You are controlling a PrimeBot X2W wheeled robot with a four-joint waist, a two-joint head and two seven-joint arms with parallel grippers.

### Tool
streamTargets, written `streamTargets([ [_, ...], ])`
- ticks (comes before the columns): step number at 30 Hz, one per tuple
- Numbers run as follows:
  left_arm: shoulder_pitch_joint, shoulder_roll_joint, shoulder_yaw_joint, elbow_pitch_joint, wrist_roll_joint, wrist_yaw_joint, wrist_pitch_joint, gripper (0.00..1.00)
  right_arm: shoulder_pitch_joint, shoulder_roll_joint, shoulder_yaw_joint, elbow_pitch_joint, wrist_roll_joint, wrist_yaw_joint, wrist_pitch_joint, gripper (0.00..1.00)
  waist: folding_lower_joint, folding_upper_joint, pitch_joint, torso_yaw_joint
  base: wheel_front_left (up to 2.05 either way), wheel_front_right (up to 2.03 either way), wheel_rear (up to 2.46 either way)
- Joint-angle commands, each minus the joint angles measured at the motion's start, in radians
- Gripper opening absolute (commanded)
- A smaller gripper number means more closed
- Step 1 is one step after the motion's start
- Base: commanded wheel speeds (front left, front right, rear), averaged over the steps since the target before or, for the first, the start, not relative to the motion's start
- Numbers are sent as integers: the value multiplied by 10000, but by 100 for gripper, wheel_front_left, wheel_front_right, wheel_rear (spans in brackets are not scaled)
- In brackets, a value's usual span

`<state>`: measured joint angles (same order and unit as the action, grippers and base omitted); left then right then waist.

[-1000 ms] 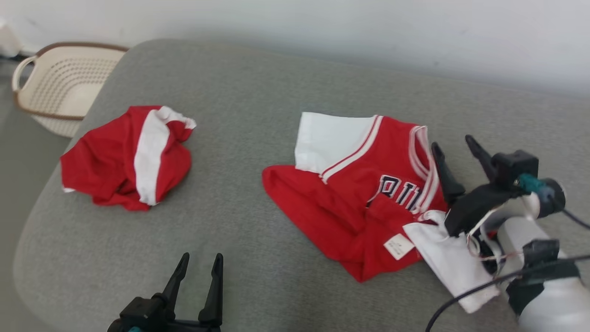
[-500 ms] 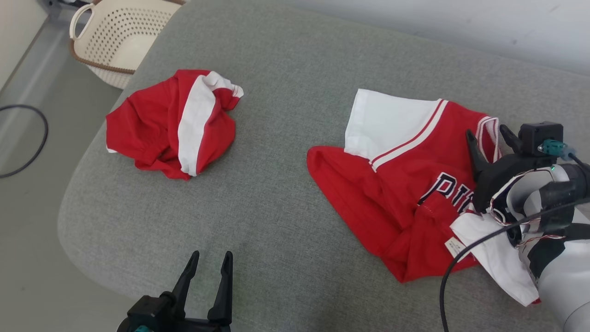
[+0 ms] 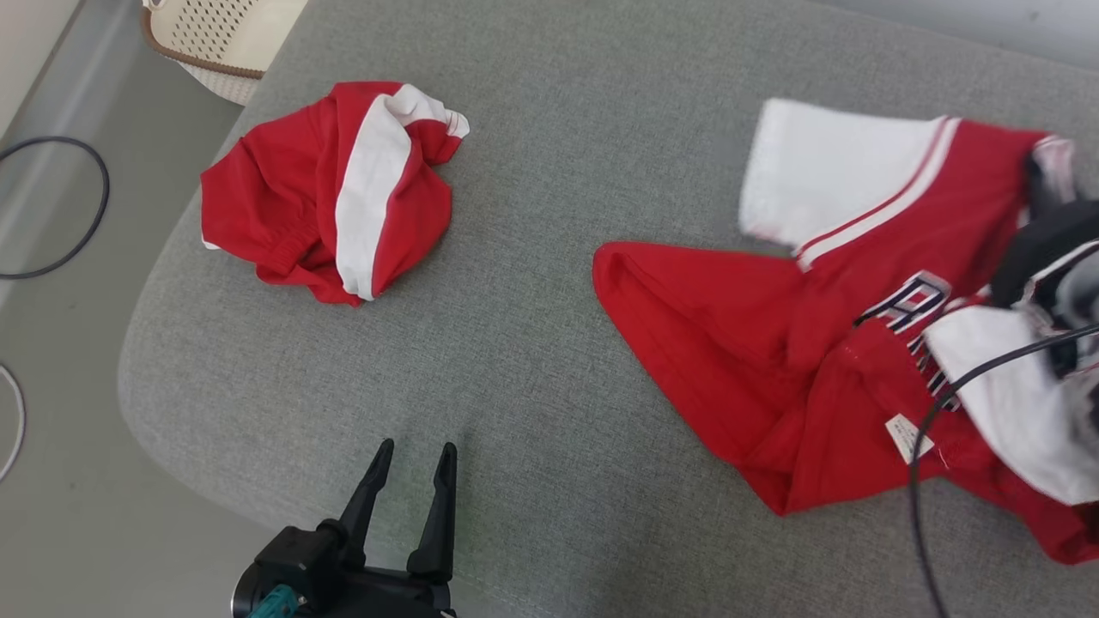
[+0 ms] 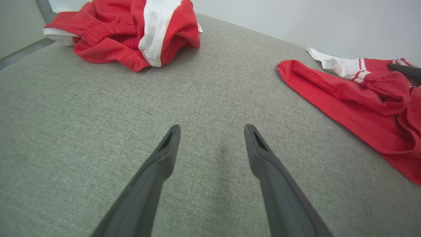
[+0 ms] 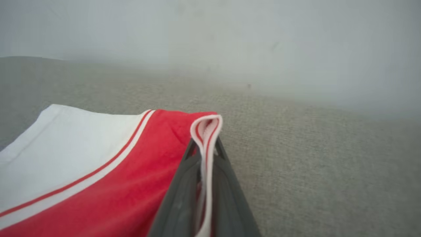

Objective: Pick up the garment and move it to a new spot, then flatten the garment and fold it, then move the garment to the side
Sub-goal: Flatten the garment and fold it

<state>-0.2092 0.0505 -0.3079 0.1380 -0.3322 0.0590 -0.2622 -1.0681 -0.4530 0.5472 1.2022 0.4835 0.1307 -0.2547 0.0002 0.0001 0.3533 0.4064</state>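
The left claw (image 3: 417, 446) (image 4: 212, 128) hovers low over the near edge of the cushion (image 3: 549, 257), fingers spread wide with nothing between them. The jersey (image 3: 773, 343) (image 4: 345, 95) lies well apart from it, to its right and farther back. The right claw (image 5: 205, 144) is at the jersey's far right side, pinched tight on the striped collar (image 5: 207, 125), which stands up between the two fingers; in the head view that claw (image 3: 1043, 215) is a dark blur.

Half a second ago the right claw's fingers stood apart on either side of the collar; now they have closed on it. The left claw has stayed open. The head camera has also swung, so the whole scene sits differently in its frame.

The jersey (image 5: 131, 171) is red with white sleeves, red-and-white trim, dark letters on the chest and a small white label (image 3: 901, 427), and lies rumpled and partly folded over itself. Farther left lies a crumpled red-and-white bundle (image 3: 326, 189) (image 4: 131, 29), and beyond it a cream basket (image 3: 223, 43) on the floor (image 3: 60, 343).
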Motion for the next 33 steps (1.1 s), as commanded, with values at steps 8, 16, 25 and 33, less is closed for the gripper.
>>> streamTargets([
  [8, -239, 1, -244, 22, -16, 66, -40, 100, -298, -1630, -3368, -587, -1282, 1, -95, 0, -2, -1, 396, -100, 0, 0, 0],
  [16, -404, 1, -264, 78, 165, 7, -40, 100, 873, -1615, -6817, -592, -3536, 1, -99, 6, -2, -1, 278, -460, 0, 0, 0],
  [25, -463, 6, -114, 267, 372, -163, -40, 100, 1974, -394, -8470, -1991, -4906, 1, -99, 100, -2, -1, -215, -1184, 0, 0, 0],
  [33, -76, 6, 219, 500, 543, -401, -40, 100, 3698, 836, -8087, -3877, -4714, 1, -99, 100, -2, -1, -1006, -2032, 0, 0, 0],
])
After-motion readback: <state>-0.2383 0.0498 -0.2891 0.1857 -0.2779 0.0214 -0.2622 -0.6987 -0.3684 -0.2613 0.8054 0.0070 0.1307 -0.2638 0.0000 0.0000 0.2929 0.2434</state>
